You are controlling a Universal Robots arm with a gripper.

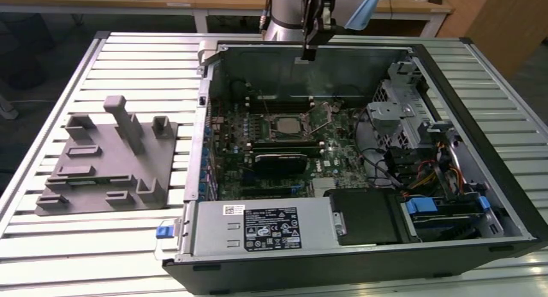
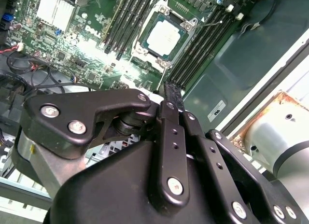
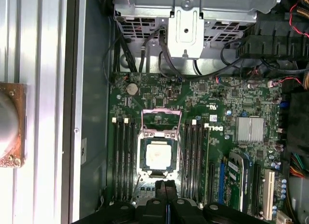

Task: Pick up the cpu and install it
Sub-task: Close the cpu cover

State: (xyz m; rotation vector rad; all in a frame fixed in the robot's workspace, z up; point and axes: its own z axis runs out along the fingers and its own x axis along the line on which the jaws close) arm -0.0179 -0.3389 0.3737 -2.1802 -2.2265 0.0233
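The gripper hung above the far wall of the open computer case, well clear of the motherboard. In both wrist views its fingertips met flat against each other with nothing between them: closed and empty.

The cpu was not in the claw. It lay flat in the socket at the middle of the board, silvery top up, between the two banks of memory slots. The hinged retention frame stood swung up off the chip, so the seat looked made but not clamped; that is a judgement from the exposed top.

Governing relation: the cpu lay well below the fingertips and offset from them toward the case interior. In the exterior view it sat nearer the camera than the claw and slightly to the exterior view's left. In the first wrist view the chip lined up almost directly ahead of the closed tips. It is square, with no long axis, and its edges ran parallel to the memory slots.

The grey tray stood outside the case, on the exterior view's left, with no chip visible on it.
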